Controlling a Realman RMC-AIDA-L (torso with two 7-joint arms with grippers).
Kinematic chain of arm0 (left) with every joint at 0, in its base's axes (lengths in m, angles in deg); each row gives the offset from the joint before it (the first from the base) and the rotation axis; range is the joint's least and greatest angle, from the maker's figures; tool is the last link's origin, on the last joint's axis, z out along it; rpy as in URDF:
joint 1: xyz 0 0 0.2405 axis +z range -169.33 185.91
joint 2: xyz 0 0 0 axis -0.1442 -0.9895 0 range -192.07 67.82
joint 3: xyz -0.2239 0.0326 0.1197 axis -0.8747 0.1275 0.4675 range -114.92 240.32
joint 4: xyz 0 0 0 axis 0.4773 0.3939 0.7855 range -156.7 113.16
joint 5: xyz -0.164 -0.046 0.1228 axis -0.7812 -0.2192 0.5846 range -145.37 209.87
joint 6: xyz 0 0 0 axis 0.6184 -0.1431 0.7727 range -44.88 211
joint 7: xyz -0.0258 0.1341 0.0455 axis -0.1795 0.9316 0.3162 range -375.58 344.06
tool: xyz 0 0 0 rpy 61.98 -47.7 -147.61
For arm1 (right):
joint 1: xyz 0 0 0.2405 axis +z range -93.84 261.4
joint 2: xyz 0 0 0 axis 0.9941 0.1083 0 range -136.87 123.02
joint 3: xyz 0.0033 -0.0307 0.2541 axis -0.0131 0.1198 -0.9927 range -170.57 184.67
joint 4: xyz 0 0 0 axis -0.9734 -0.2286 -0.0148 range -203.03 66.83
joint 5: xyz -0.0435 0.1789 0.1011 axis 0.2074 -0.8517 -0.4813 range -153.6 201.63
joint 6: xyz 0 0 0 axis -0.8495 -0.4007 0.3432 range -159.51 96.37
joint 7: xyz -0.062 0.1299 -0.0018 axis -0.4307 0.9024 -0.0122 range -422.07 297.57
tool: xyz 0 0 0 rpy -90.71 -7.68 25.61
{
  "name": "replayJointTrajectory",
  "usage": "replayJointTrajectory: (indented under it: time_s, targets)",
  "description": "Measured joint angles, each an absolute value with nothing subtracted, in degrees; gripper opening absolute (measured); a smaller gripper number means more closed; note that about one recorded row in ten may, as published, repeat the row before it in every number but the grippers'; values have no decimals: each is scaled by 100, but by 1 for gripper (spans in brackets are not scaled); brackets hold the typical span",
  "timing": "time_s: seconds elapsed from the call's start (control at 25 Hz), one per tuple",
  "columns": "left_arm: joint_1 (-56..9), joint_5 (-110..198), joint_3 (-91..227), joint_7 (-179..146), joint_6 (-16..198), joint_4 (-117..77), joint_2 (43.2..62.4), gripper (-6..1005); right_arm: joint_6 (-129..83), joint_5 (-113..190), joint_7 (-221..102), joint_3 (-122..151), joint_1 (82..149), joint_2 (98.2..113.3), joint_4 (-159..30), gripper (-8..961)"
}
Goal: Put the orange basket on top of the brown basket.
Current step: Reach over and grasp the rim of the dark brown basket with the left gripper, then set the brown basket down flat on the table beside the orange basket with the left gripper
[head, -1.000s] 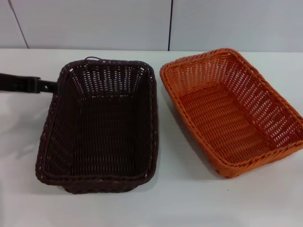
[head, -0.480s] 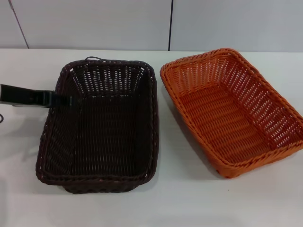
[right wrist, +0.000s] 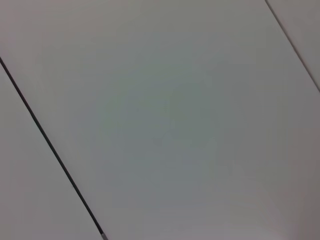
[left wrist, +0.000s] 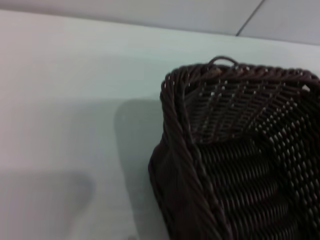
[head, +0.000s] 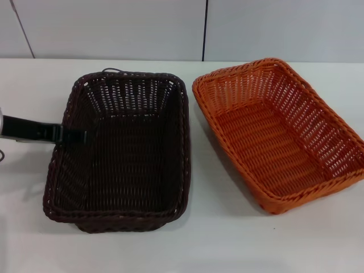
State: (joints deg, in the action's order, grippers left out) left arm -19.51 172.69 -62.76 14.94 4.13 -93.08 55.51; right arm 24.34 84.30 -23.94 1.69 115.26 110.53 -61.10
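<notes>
Bright orange basket (head: pixel 278 133), open-weave sides

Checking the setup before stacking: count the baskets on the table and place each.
2. The brown basket sits left, the left gripper at its rim; the orange basket sits right, apart.

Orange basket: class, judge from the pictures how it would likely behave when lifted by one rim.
The orange basket probably stays stiff: its woven walls stand up unsupported. The open weave suggests it is light for its size. Held by one rim, it would likely tilt, being long and shallow.
</notes>
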Motion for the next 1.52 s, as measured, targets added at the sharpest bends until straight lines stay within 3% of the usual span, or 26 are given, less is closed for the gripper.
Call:
replayJointTrajectory:
  time_s: [0.32,0.52,0.68,1.16,1.4,1.52]
  targets:
    - [-1868,17221,-6199,1698,228,-9357,5578,788,2432,8430,-2394,169,11490,11028,-6100,759]
    - [-1840,17006,-6184,1842,223,-9398,5589,576,2382,8430,-2394,171,11468,11028,-6088,759]
    - [-1832,16895,-6180,1902,248,-9475,5573,293,2348,8430,-2394,172,11422,11028,-6072,759]
    - [-1855,16877,-6235,1958,106,-9834,5549,190,2303,8431,-2394,164,11355,11013,-6026,759]
    - [-2195,16854,-6671,2414,-1028,-10167,5402,190,2294,8462,-2392,211,11350,11006,-5990,760]
    - [-2497,16863,-6679,2772,-1678,-10150,5210,191,2325,8456,-2351,181,11300,11012,-5981,759]
